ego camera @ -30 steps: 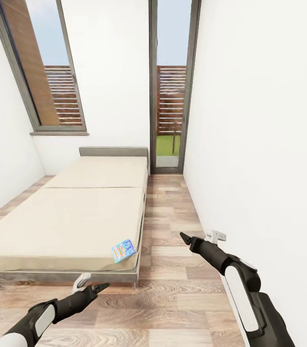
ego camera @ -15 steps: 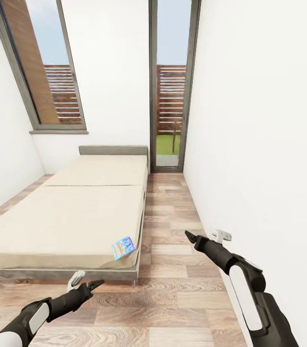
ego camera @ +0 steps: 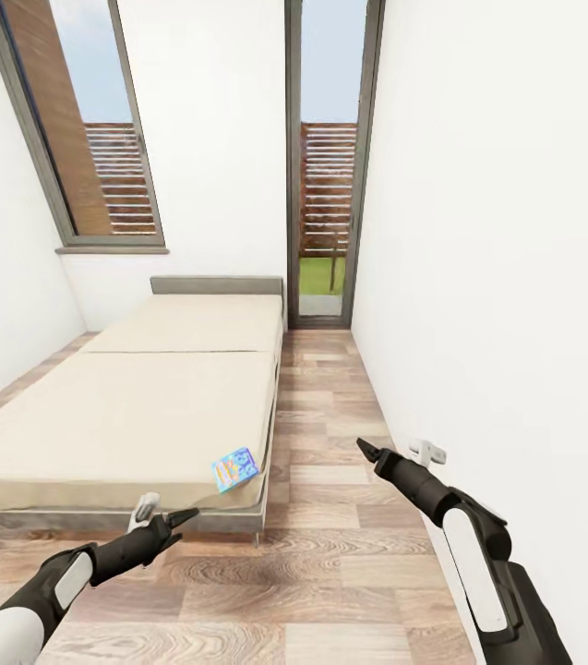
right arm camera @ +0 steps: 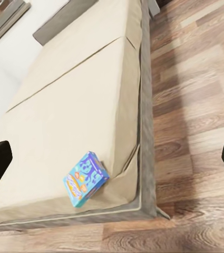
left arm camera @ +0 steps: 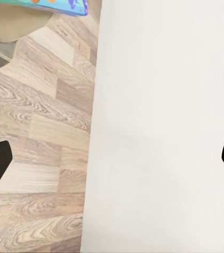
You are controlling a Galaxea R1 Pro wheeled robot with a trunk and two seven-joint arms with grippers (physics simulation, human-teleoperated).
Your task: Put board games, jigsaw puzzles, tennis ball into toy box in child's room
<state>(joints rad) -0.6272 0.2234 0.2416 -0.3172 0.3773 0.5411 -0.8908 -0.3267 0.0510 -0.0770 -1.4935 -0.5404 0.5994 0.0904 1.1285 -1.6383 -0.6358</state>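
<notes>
One board game (ego camera: 235,470) visible, at the bed's (ego camera: 137,416) near corner by the floor-side edge.

Lying flat, cover up, long axis skewed to the mattress edges, one corner almost at the rim. Probably within reach from the aisle. Left gripper (ego camera: 166,519) and right gripper (ego camera: 372,453) both wide open, empty, held low and forward, seemingly readied for the pickup.

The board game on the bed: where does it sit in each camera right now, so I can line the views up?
Head view: board game on the bed's near right corner.
Left wrist view: a cut-off blue strip at the frame edge, likely the same box.
Right wrist view: board game near the bed corner.
Shared landmark: that bed corner.
</notes>
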